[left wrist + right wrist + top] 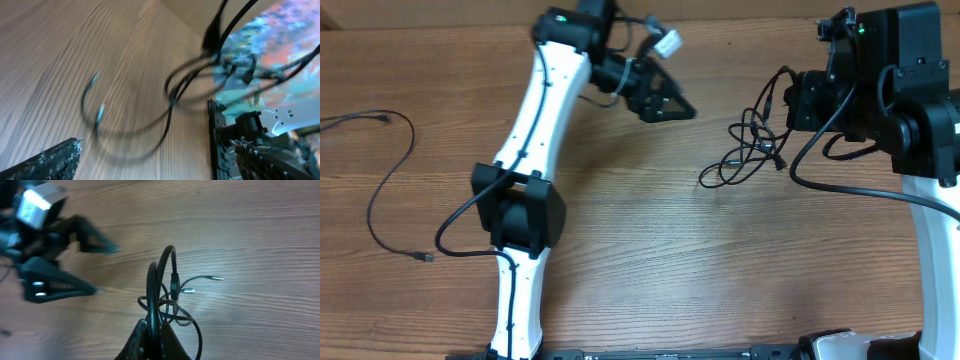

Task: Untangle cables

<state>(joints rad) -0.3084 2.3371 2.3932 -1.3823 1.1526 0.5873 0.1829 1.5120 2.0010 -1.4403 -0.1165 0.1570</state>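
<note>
**Right gripper pinching the cable tangle, left gripper open beside it**

The right gripper (152,332) is clamped on a couple of loops of the tangled cables (748,148). The rest of the knot spreads below its fingertips over the right part of the wooden table (620,230), and two small plug ends stick out of it in the right wrist view. The left gripper (670,110) has its jaws spread wide and holds nothing, near the tangle on its left side but apart from it. A separate cable (382,190) lies in a long curve by the table's left edge, well apart from the knot, with its plug end near the left arm's elbow.
</note>
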